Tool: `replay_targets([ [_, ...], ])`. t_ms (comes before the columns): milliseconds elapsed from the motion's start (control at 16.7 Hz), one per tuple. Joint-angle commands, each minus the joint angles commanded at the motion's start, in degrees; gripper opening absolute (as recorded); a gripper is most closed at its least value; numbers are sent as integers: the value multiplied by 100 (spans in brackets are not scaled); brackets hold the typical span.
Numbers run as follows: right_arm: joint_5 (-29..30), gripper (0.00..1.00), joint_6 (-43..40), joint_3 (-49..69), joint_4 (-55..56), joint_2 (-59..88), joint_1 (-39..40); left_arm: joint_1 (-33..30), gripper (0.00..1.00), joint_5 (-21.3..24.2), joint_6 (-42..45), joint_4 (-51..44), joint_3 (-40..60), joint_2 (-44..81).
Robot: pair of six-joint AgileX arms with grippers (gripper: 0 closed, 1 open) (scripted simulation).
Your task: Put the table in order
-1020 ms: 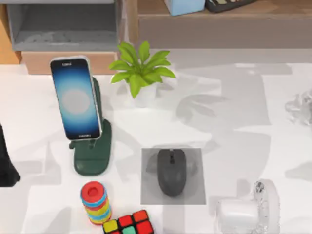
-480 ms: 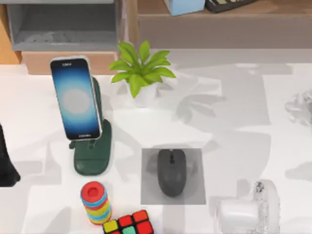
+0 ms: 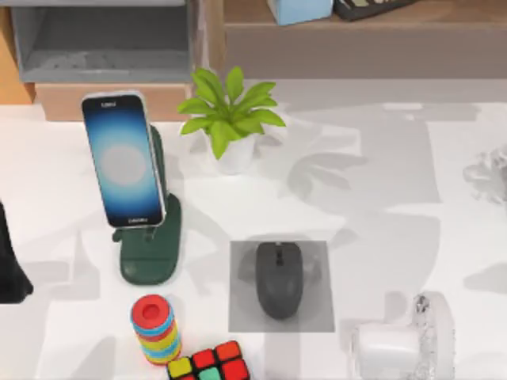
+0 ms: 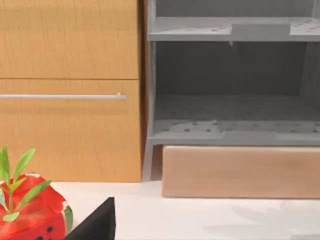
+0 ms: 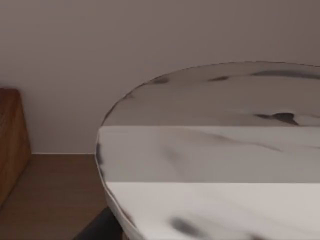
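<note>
Grey mouse on mat

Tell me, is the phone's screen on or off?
On: the phone propped on its green stand shows a glowing blue-white screen.

The left arm is a dark shape at the far left edge of the top view, low over the worktop. A dark tip of the left gripper pokes into the left wrist view.

Left arm matte black, angular edge, right arm also w/ dark gripper tip
</note>
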Motion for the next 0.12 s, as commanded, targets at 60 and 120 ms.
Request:
replay_targets([
  [60,0,100,0,0,0,0,0,0,100,0,0,0,0,0],
  [120,0,100,0,0,0,0,0,0,100,0,0,0,0,0],
])
